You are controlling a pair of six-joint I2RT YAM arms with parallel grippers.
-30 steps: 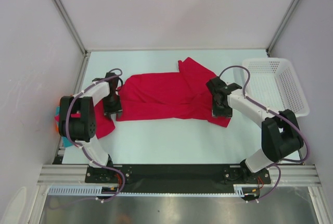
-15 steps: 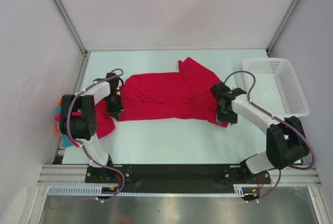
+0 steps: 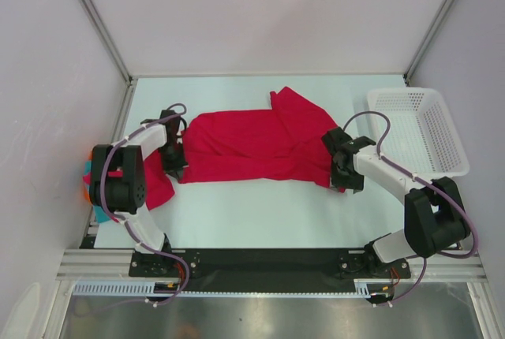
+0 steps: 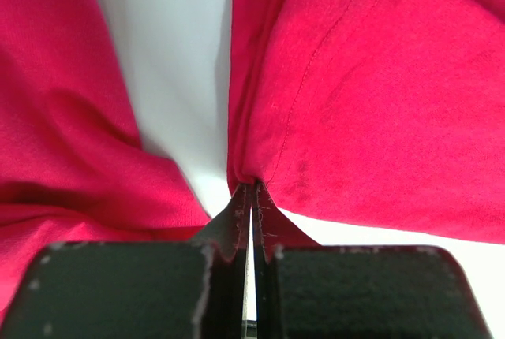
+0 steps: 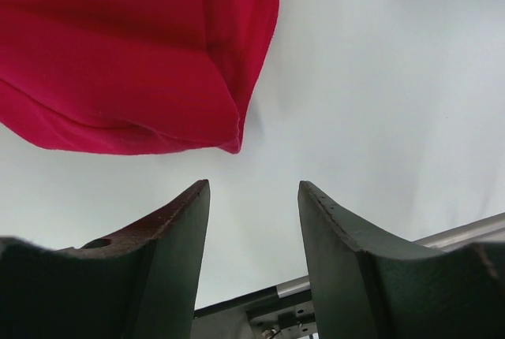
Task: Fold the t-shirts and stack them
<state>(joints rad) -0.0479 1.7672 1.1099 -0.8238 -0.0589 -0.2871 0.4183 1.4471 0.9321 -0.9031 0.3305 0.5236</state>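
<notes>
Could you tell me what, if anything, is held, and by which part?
The left end effector pinches the red t-shirt at its left edge; the right end effector is open, holding nothing.

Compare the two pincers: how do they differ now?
The left pincer is shut, pinching the red t-shirt at its edge; the right pincer is open, holding nothing. The left is at the shirt's left end, the right at its near right corner. Both sit low at it.

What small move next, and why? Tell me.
Probably ease the right gripper forward onto the corner of the red t-shirt and close: its jaws stand open just short of the cloth, while the left gripper is shut on the opposite edge.
</notes>
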